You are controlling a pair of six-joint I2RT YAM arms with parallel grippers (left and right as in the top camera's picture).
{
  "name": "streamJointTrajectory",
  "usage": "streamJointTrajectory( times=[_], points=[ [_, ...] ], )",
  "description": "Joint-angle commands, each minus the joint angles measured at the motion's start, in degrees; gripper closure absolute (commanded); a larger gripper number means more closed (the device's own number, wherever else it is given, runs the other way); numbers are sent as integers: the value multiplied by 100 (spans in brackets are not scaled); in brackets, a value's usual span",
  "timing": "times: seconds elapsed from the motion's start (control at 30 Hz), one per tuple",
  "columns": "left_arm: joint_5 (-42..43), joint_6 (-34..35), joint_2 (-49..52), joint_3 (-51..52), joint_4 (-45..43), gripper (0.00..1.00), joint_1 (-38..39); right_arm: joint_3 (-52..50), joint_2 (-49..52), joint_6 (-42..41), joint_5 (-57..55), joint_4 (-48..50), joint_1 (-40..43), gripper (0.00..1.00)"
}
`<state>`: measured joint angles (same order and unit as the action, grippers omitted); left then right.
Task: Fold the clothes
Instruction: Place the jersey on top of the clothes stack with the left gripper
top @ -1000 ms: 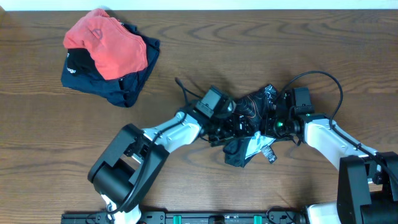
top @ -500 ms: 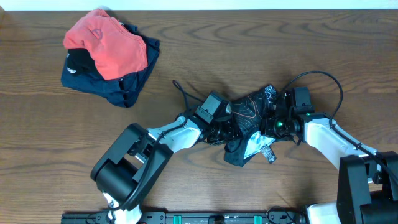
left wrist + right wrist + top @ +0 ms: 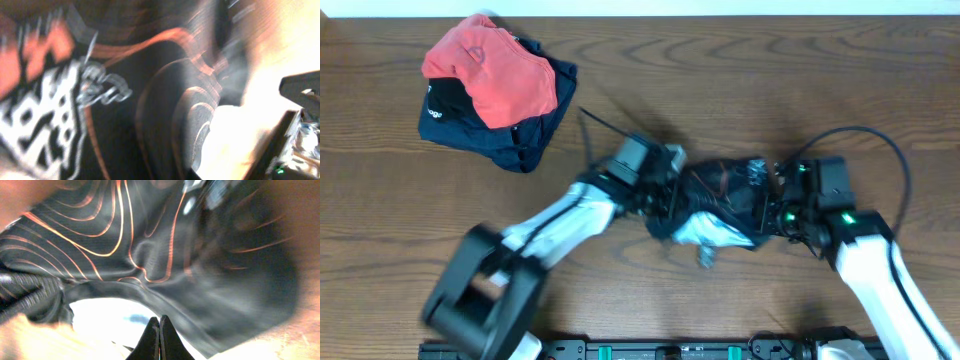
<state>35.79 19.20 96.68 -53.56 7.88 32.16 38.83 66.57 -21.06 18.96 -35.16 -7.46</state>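
Overhead view: black sports jersey [image 3: 715, 195] with thin orange contour lines and white lettering hung bunched above the brown wooden surface [image 3: 720, 80], right of centre, between the two arms. A pale inner side of the cloth showed along its lower edge.

Left tool [image 3: 660, 190] sat at the jersey's left end, touching the cloth; that arm was blurred. Left wrist view was also heavily smeared, showing mostly black fabric [image 3: 125, 125] with orange lines and white print close to the lens. The fingers could not be made out, so I cannot tell whether the left tool was open or closed.

Right tool [image 3: 772, 205] sat at the jersey's right end. In the right wrist view its two fingers were pressed together [image 3: 159, 321], tips meeting the dark edge of the cloth [image 3: 150, 245] — closed, apparently pinching the jersey.

Far upper left, well apart from the jersey: a crumpled coral-red garment [image 3: 495, 70] lay on top of a navy garment [image 3: 535, 125] — one pile.
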Motion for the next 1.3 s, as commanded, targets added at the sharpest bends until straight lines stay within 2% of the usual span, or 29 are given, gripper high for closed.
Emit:
streamJointTrajectory(
  times=[0.0, 0.17, 0.33, 0.5, 0.67, 0.77, 0.93, 1.07, 1.13, 1.17, 1.2, 1.23, 1.27],
  points=[
    [92, -699, -741, -444, -33, 94, -474, 22, -791, -568, -33, 7, -33, 99],
    [129, -894, -1150, -1147, -203, 94, -1305, 22, -1615, -726, -35, 68, -33, 99],
    [109, -1005, -1086, -1803, -957, 94, -2321, 22, -1801, -820, -50, 42, -33, 99],
    [109, -942, -791, -2321, -1845, 94, -3683, 22, -1792, -1023, -44, -177, -33, 99],
    [131, -931, -131, -2782, -1939, 94, -4782, 22, -1792, -1021, 232, -262, -37, 99],
    [326, -933, 503, -2782, -1526, 94, -5163, 22, -1792, -1029, 236, -282, -39, 99],
    [1456, -933, 1626, -2780, -496, 94, -5504, 22, -1781, -1110, 229, -164, -39, 99],
    [1198, -1274, 1655, -2780, 645, 94, -5635, 22, -1781, -1110, 232, -157, -39, 99],
    [870, -1364, 1510, -2780, 1185, 85, -5643, 22, -1781, -1110, 229, -157, -39, 99],
    [743, -1364, 1427, -2780, 1401, 71, -5654, 22, -1781, -1110, 229, -155, -39, 99],
    [581, -1362, 1318, -2780, 1639, 48, -5661, 22, -1781, -1108, 229, -153, -39, 99],
    [444, -1362, 1200, -2780, 1847, 37, -5663, 22, -1781, -1106, 229, -155, -39, 99],
    [308, -1364, 1060, -2780, 2050, 33, -5676, 22, -1781, -1104, 229, -168, -39, 99]
  ],
)
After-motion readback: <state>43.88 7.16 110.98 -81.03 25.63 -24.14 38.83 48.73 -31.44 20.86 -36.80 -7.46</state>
